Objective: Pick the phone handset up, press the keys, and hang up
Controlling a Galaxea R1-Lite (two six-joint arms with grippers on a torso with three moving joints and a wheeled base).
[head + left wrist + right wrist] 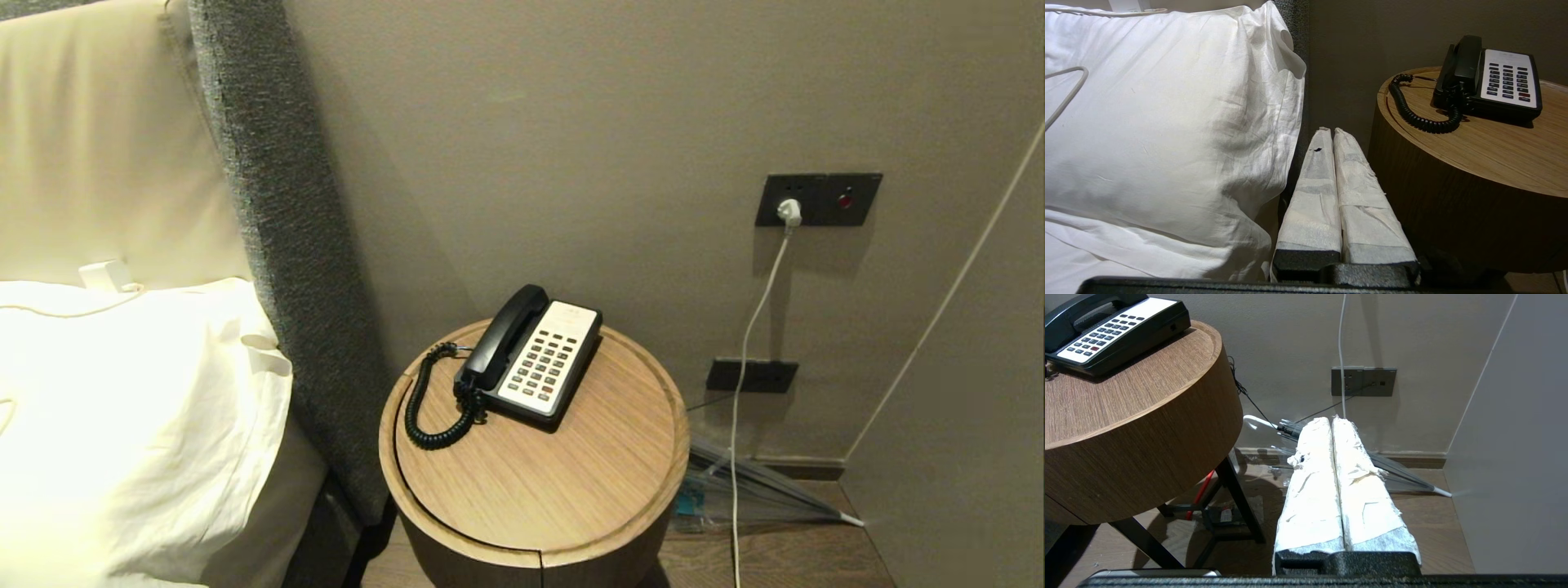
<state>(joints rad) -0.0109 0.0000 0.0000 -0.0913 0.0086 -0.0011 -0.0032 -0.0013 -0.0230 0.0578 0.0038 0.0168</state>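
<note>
Both grippers were pressed closed and empty, the left gripper low between the pillow and the round wooden side table, the right gripper beside that table, while the phone handset lay cradled on the phone base, coiled cord alongside.

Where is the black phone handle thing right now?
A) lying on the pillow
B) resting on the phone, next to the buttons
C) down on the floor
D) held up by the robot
B: the handset lies in its cradle on the phone, beside the buttons, on the round wooden table; neither gripper is near it.
</note>
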